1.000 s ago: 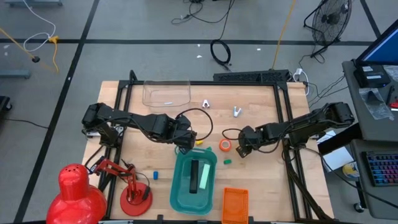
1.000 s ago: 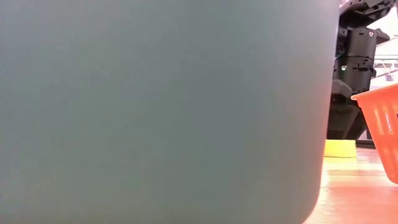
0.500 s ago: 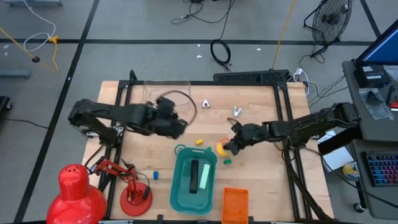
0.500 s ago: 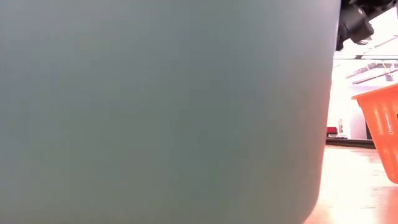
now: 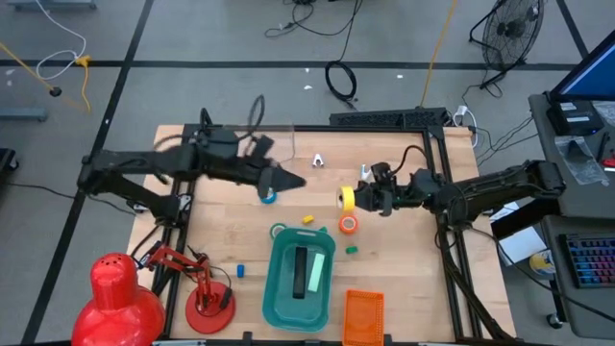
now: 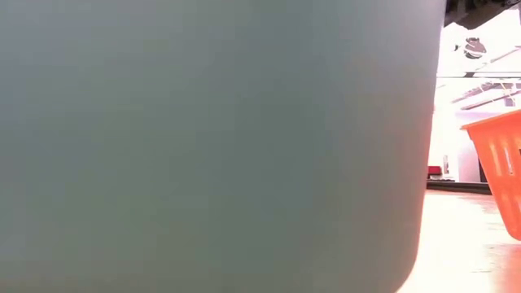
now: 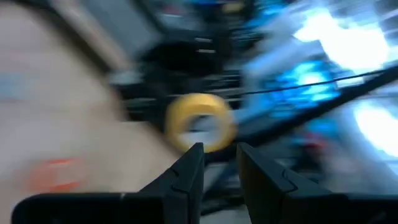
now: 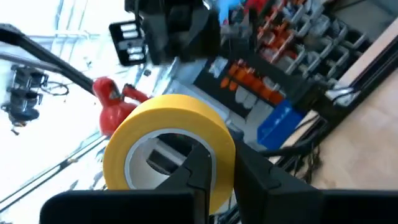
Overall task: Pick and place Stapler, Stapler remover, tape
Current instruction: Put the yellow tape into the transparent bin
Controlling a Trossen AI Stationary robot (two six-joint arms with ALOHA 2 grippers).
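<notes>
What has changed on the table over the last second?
The right gripper has lifted the yellow tape toward the table's far side. The left gripper swung away from the teal bin to near the blue tape. The orange tape and orange basket stayed.

Light wood surface (image 5: 231, 240) w/ black frame sits on a grey floor (image 5: 192, 38) crossed by dark lines. Loose cables (image 5: 341, 82) and a floor fan (image 5: 509, 34) lie beyond the far edge, a red desk lamp (image 5: 120, 293) at the near left corner. Right side: a desk w/ keyboard (image 5: 588, 261) and a blue-lit monitor (image 5: 591, 72).
</notes>
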